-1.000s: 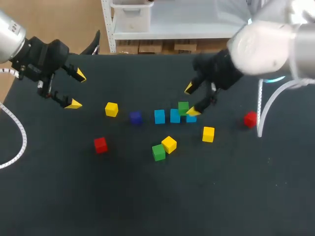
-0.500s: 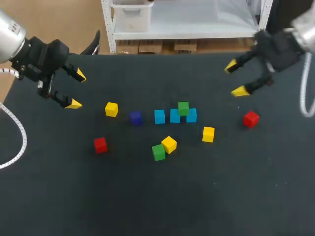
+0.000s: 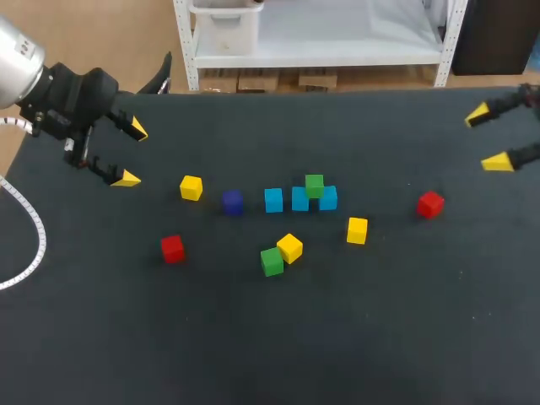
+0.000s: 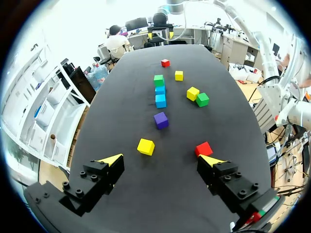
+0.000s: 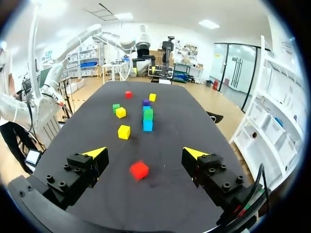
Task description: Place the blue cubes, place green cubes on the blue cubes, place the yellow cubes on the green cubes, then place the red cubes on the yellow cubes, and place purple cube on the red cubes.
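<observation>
Head view: eleven cubes lie on the black table (image 3: 253, 354). Three blue cubes (image 3: 273, 200) stand close together in a row near the middle, and the upper green cube (image 3: 314, 186) sits on the two right-hand ones. The purple cube (image 3: 233, 202), the only one, is just left of the row. Nearer the camera, the lower green cube (image 3: 272, 261) touches the middle yellow cube (image 3: 289, 248). The left yellow cube (image 3: 191, 187) and the right yellow cube (image 3: 357, 229) make three yellow. There are two reds, the left red cube (image 3: 172, 248) and the right red cube (image 3: 430, 204), well apart. The left gripper (image 3: 132, 153) hangs over the far left corner and the right gripper (image 3: 488, 137) over the right edge. Both have their fingers spread wide and hold nothing.

Left wrist view: the left gripper (image 4: 161, 160) is wide open and empty. The left red cube (image 4: 204, 148) lies just ahead of one fingertip and the left yellow cube (image 4: 146, 146) ahead between the fingers. Beyond come the purple cube, then the blue row seen end-on. Only two blues show there, with green at the far end.

Right wrist view: the right gripper (image 5: 145, 153) is wide open and empty. The right red cube (image 5: 139, 170) lies on the table between the fingers, touching neither. The right yellow cube (image 5: 124, 131) and the blue row lie farther ahead.
</observation>
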You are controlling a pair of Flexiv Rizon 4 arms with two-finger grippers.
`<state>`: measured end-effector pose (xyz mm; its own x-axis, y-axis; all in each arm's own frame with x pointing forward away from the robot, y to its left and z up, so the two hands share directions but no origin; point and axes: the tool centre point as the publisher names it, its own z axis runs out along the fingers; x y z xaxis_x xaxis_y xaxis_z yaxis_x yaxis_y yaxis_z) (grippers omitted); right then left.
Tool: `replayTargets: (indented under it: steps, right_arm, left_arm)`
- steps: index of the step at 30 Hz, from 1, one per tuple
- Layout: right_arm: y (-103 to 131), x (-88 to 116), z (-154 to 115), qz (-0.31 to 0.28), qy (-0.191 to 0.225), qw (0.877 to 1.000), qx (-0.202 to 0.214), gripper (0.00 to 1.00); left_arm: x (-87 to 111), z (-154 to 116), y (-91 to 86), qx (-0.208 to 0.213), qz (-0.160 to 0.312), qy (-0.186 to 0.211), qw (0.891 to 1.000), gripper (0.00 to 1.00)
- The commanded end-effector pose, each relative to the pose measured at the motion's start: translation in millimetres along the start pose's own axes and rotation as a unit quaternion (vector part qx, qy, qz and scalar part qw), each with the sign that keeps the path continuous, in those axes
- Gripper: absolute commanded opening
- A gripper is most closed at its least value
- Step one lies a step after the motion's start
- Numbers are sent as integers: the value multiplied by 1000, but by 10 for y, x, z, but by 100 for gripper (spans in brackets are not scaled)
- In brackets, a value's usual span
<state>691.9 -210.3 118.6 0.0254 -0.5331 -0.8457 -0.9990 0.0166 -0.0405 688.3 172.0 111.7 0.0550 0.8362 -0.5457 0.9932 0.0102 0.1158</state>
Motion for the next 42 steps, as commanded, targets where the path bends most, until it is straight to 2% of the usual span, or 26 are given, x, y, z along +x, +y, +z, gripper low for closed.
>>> replayTargets:
  steps: [1, 7, 9, 14, 17, 18, 22, 28, 36, 39, 42]
  right_arm:
    - [15, 101, -129, 4, -7, 1000, -9, 100]
    - [19, 181, -197, 0, -9, 1000, -26, 100]
    - [28, 196, -209, 7, 17, 999, -37, 100]
    - [28, 196, -209, 7, 17, 999, -37, 100]
    - [28, 196, -209, 7, 17, 999, -37, 100]
    - [28, 196, -209, 7, 17, 999, -37, 100]
    - [28, 196, -209, 7, 17, 999, -37, 100]
    - [28, 196, -209, 7, 17, 999, -37, 100]
    - [28, 196, -209, 7, 17, 999, -37, 100]
    - [28, 196, -209, 7, 17, 999, -37, 100]
    - [28, 196, -209, 7, 17, 999, -37, 100]
  left_arm:
    - [12, 0, -8, -1, 2, -2, 1000, 100]
    - [12, 0, -8, -1, 2, -2, 1000, 100]
    - [12, 0, -8, -1, 2, -2, 1000, 100]
    - [12, 0, -8, -1, 2, -2, 1000, 100]
    - [-147, 86, -161, 12, 80, 14, 997, 100]
    - [-216, 106, -225, 16, 115, 9, 993, 100]
    - [-461, 230, -428, 52, 203, 12, 978, 100]
    - [-759, 464, -692, 110, 331, 2, 937, 100]
    - [-792, 880, -854, 163, 391, -17, 906, 100]
    - [-779, 1068, -841, 180, 384, -28, 905, 100]
    - [-774, 1236, -816, 195, 379, -20, 905, 100]
